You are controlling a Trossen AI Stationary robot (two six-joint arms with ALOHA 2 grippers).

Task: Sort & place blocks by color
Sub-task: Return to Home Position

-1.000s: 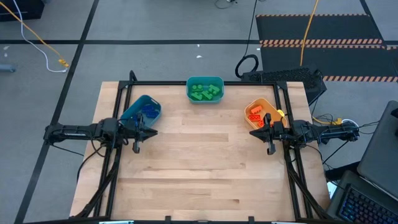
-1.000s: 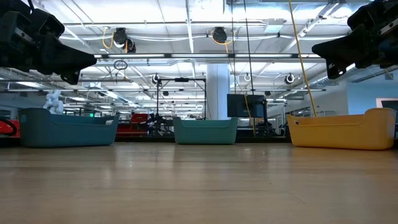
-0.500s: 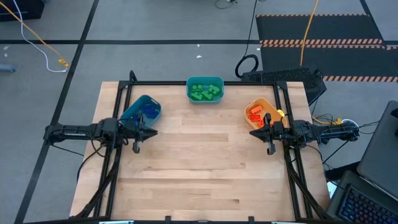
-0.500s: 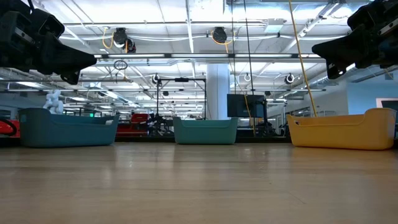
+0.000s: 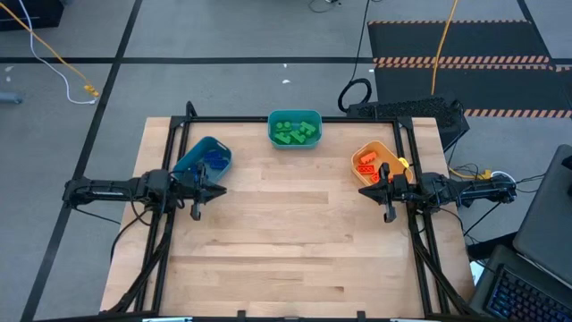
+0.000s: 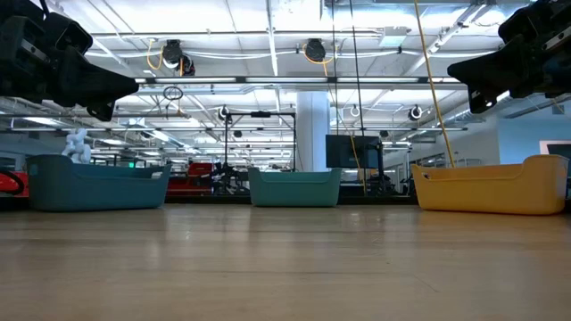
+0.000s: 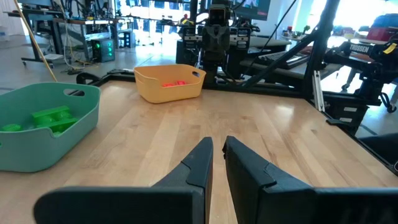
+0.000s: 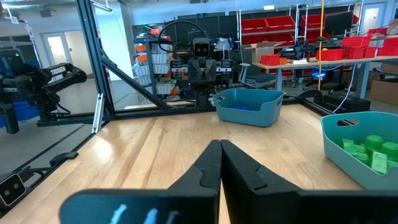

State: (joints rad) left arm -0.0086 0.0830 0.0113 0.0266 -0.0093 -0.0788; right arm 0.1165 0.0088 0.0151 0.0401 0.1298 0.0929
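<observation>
A pale wooden surface stands on a grey floor, framed by black rails, with a workshop behind it. The left gripper hangs over the surface's left side, its fingers drawn nearly together around nothing, with only a slim gap between them. The right gripper hangs over the right side, fingers pressed together and empty. The two point at each other across bare wood.

Just beside the left gripper, a blue bin holds the blue blocks, dark and hard to count. Just behind the right gripper, the orange blocks lie in an orange-yellow bin. The green blocks, small and studded, are heaped in a teal bin at the middle of the far edge.

Neither arm nor any block has shifted since a second ago. No block lies loose on the wood.
</observation>
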